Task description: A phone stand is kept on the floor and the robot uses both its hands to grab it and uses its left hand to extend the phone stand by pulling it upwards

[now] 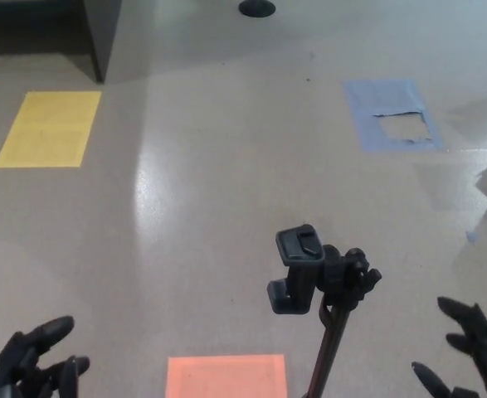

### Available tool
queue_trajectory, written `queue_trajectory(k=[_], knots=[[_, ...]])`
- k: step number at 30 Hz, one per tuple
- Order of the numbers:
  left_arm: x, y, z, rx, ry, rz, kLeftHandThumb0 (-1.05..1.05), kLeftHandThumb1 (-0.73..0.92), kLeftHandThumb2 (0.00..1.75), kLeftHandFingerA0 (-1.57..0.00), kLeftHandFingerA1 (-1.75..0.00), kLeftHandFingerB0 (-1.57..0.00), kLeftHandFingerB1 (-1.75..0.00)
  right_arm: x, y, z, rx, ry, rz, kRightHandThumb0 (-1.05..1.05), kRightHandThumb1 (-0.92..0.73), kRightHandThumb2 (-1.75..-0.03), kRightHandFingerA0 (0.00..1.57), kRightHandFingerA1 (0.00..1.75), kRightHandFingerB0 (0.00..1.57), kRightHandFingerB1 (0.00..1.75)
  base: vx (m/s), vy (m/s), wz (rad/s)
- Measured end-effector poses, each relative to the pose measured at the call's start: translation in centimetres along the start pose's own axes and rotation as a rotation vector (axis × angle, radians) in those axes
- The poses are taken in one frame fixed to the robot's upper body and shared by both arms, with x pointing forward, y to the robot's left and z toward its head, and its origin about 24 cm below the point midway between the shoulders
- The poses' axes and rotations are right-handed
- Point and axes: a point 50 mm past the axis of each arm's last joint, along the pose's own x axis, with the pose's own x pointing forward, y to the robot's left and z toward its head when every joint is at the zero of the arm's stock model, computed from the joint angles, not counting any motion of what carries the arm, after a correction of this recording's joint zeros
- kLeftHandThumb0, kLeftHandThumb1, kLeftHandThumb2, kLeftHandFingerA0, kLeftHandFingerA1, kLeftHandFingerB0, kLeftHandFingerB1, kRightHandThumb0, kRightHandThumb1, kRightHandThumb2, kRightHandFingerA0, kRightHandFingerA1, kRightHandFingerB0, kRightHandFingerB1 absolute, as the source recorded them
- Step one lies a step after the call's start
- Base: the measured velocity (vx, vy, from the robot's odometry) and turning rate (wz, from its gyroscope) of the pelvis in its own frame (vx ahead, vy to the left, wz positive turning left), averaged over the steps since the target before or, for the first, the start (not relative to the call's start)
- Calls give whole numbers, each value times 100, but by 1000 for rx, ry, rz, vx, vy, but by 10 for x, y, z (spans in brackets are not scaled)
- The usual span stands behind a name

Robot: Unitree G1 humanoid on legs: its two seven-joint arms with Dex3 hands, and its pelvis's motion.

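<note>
The black phone stand point(319, 286) rises from the near edge of the floor point(226, 207), a little right of centre, its clamp head at the top of a thin pole and just right of an orange rectangle point(226, 376) marked on the floor. The left hand point(32, 361) shows at the near left corner with its fingers spread and empty, well apart from the stand, and the right hand point(469, 352) sits at the near right corner, fingers likewise splayed and holding nothing. Farther off lie a yellow rectangle point(49, 128) on the left and a torn blue rectangle point(391, 114) on the right.
</note>
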Motion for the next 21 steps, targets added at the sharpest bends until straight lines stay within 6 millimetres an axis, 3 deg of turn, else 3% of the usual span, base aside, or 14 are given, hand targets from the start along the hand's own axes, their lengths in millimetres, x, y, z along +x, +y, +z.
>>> queue_trajectory(k=[3, 4, 8, 9, 11, 13, 18, 19, 21], knots=[[2, -8, 9, -22, -60, -8, -93, 80, 64, -52, -80, -49, -66, 2, -3, 10, -6, -60, -6, -42, -4, -83, 15, 61, 14, 61, 0, 0, 0], [3, -10, 12, -28, -80, -12, -95, 78, 61, -57, -75, -54, -64, 3, -4, 13, -8, -78, -7, -105, -51, -97, 3, 65, 0, 36, 0, 0, 0], [9, -33, 34, -68, -201, -67, -94, 78, 64, -58, -75, -54, -64, 4, -5, 32, -22, -182, -5, -105, -51, -98, 3, 64, 0, 33, 0, 0, 0], [11, -41, 42, -82, -244, -88, -105, 64, 105, -61, -78, -51, -66, 5, -5, 38, -27, -215, -2, -105, -52, -98, 2, 60, 0, 28, 0, 0, 0], [13, -54, 54, -102, -302, -127, -105, 65, 106, -62, -77, -51, -66, 5, -4, 44, -37, -251, 4, -105, -51, -99, 2, 62, 0, 29, 0, 0, 0], [16, -79, 82, -144, -422, -199, -105, 64, 107, -59, -76, -47, -65, 5, 0, 52, -56, -299, 24, -105, -52, -99, 1, 63, 0, 30, 0, 0, 0], [13, -102, 110, -153, -537, -298, -105, 61, 106, -56, -75, -45, -64, 5, 4, 58, -78, -325, 45, -105, -53, -100, 0, 63, 0, 29, 0, 0, 0], [12, -104, 111, -151, -542, -305, -105, 58, 106, -60, -77, -35, -60, 5, 5, 58, -81, -327, 47, -105, -65, -70, 0, 72, 0, 6, 0, 0, 0], [8, -112, 118, -156, -556, -349, -105, 58, 106, -60, -77, -35, -60, 5, 7, 59, -98, -333, 62, -105, -65, -70, 0, 72, 0, 6, 0, 0, 0]])
